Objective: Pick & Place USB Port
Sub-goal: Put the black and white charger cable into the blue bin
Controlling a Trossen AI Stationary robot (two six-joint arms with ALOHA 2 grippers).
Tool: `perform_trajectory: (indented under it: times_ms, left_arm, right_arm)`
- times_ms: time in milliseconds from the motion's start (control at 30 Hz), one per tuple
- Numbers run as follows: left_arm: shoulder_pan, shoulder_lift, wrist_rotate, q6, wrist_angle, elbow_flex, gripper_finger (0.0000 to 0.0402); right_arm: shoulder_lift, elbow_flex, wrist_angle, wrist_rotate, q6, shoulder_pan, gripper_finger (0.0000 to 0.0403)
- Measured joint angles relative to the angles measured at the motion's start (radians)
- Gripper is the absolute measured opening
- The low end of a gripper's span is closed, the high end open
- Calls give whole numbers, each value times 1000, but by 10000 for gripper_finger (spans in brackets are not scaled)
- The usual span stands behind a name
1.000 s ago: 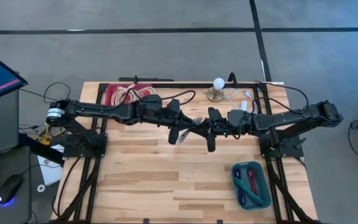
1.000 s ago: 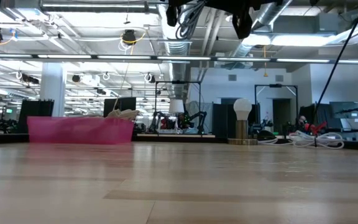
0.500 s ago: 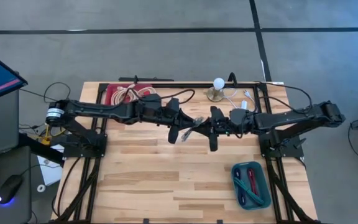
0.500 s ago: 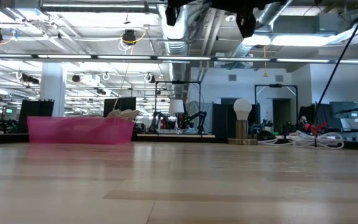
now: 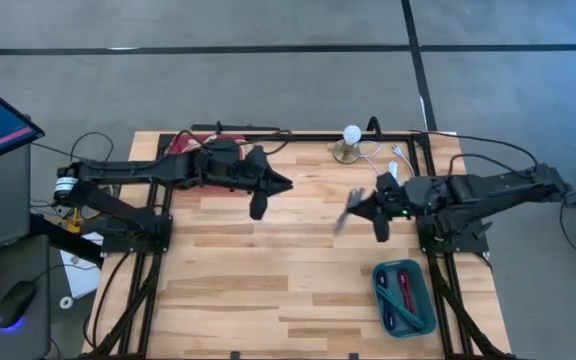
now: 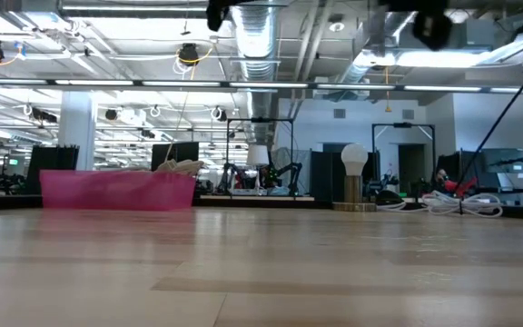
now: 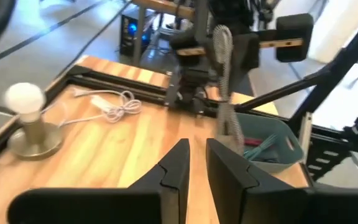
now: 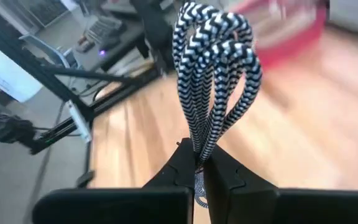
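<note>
The right gripper [image 8: 202, 167] hangs above the right middle of the pale wooden desk [image 5: 258, 290], its jaws pinching a black-and-white braided USB cable [image 8: 213, 74] folded into loops; the loops stick out beyond the jaw tips, clear of the desk. The left gripper [image 7: 196, 163] hovers over the desk's rear left, well apart from the cable, holding nothing, its jaws nearly together with a narrow gap between them. A teal plastic bin [image 5: 405, 296] sits near the front right corner.
</note>
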State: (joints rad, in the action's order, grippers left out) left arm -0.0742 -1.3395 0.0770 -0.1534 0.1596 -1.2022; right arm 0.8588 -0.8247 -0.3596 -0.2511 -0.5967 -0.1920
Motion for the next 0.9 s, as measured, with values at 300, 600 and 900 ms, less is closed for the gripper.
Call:
perform_trajectory:
  times_ms: [300,600,900]
  left_arm:
    - [-30,44,-32,0,28,0,49]
    - [-62,43,-33,0,39,0,49]
    - [-64,43,-32,0,42,0,49]
  right_arm:
    - [-57,0,-241,-49,-479,-257,1]
    - [-46,-13,-513,-86,-951,-487,1]
    - [35,-75,-722,51,-1179,-594,1]
